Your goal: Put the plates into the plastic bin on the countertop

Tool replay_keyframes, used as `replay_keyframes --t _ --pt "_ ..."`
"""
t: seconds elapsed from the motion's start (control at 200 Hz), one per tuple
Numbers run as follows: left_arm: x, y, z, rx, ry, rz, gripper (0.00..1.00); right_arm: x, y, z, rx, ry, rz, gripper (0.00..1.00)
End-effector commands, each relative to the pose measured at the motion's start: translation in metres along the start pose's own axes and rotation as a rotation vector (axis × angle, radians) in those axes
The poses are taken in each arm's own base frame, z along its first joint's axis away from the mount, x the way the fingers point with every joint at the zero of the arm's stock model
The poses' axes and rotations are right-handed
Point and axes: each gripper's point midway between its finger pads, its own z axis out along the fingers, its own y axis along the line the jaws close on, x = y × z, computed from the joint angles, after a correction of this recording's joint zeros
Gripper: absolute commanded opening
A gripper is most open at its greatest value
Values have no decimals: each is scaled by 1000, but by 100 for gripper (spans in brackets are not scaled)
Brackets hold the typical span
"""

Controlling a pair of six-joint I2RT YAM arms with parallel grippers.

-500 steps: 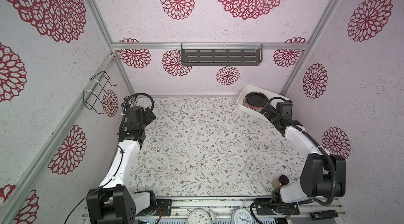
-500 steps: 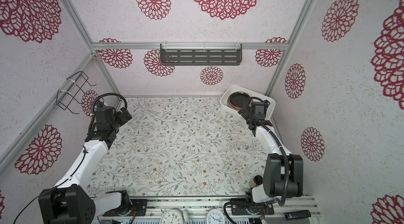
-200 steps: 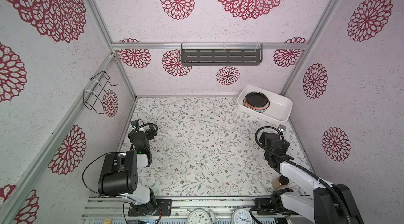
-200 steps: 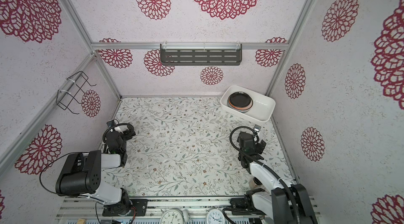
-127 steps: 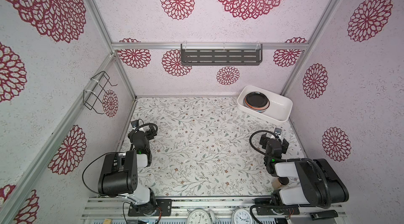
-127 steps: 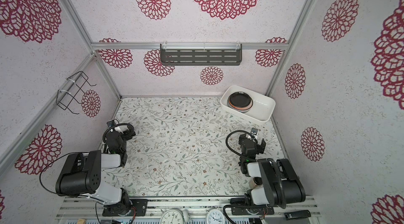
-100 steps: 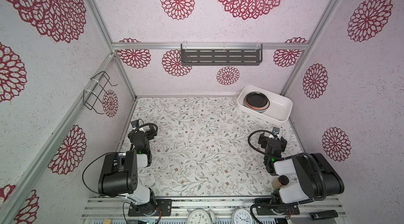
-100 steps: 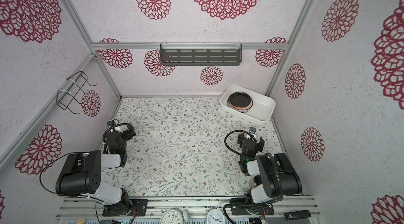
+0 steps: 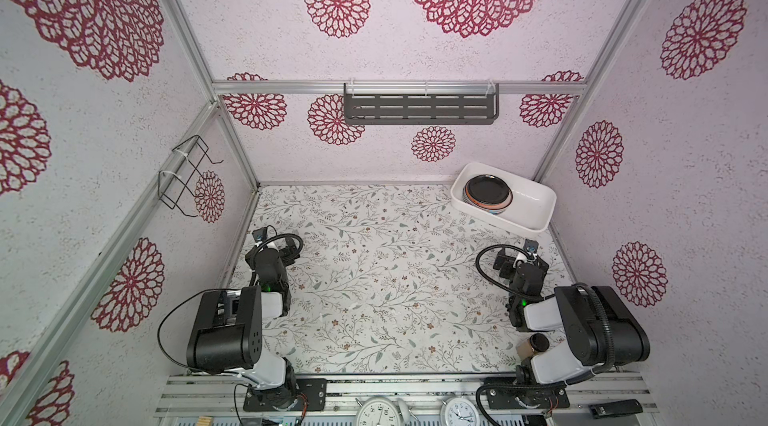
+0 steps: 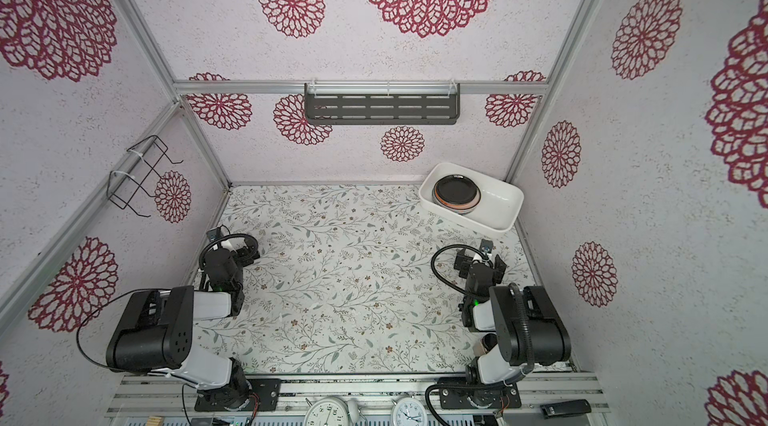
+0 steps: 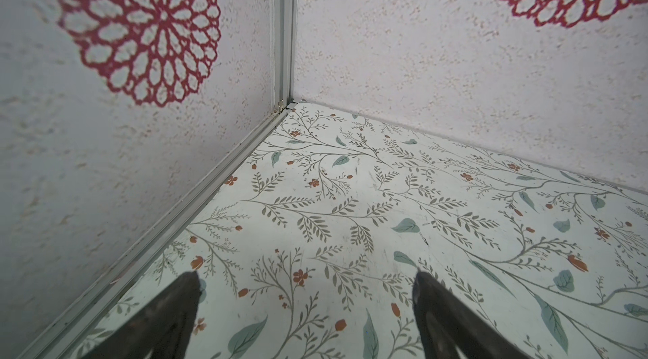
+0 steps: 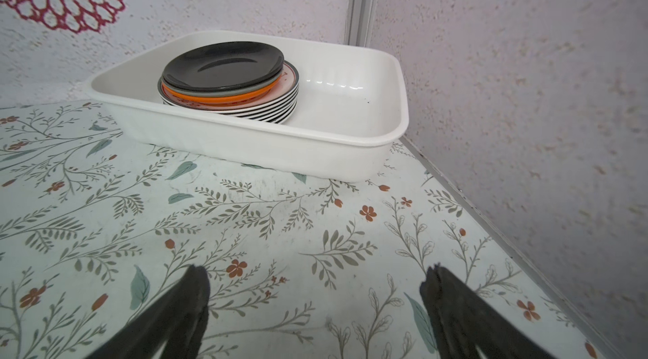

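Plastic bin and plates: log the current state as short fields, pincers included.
plastic bin: far right corner of the countertop
plates: one stack inside the bin, at one end
top of stack: black plate
plates outside the bin: none visible
left pincer: open, empty
right pincer: open, empty, facing the bin

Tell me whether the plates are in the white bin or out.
In. The plate stack sits inside the plastic bin, black plate topmost.

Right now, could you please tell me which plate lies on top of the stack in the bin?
The plain black plate, uppermost in the plastic bin; the orange plate and the white dark-rimmed ones lie beneath it.
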Motion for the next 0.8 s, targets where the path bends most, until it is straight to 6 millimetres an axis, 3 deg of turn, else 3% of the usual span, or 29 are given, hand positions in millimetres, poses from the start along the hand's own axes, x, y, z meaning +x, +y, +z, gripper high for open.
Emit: replay_keyframes --t 0.0,0.796 --pt "-2 2 3 -25 -1 22 97 -13 2 3 -9 -36 33 99" --pt "-3 0 1 -30 -9 30 97 -15 2 0 -5 -54 26 99"
